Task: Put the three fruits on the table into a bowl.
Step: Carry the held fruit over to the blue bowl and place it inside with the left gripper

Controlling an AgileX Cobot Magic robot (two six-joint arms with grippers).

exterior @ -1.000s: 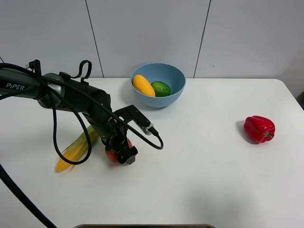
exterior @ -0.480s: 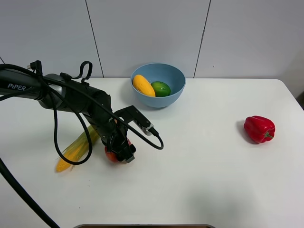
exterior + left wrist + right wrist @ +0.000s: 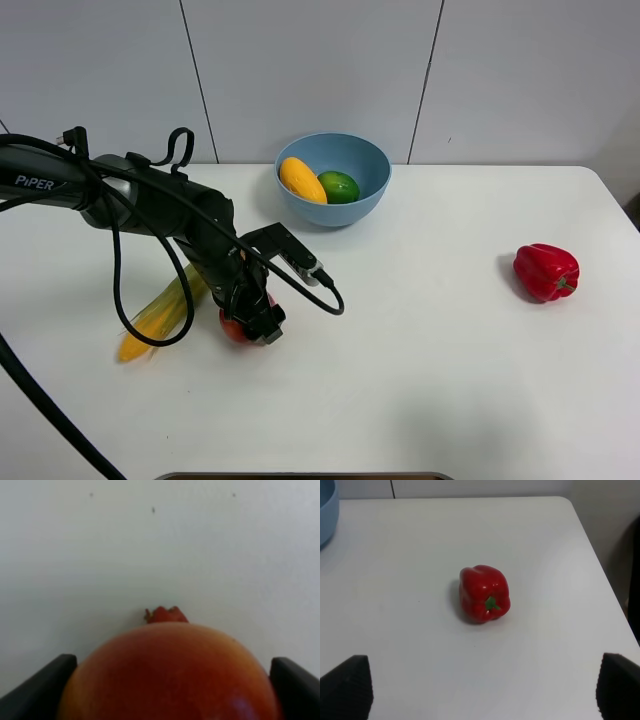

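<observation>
The red pomegranate with yellowish patches rests on the white table, left of the middle. My left gripper is down over it, fingers on both sides. In the left wrist view the pomegranate fills the gap between the two black fingertips, and the left gripper is shut on it. The yellow-orange mango and the green lime lie in the light-blue bowl at the back. My right gripper is open and empty, out of the exterior view.
A yellow corn cob with green husk lies just left of the pomegranate, under my left arm's cables. A red bell pepper sits at the right, near the table's edge, in front of the right gripper. The bowl's rim shows there too.
The left gripper's fingers have drawn in a little around the pomegranate. The pomegranate stays on the table. Nothing else moved.
</observation>
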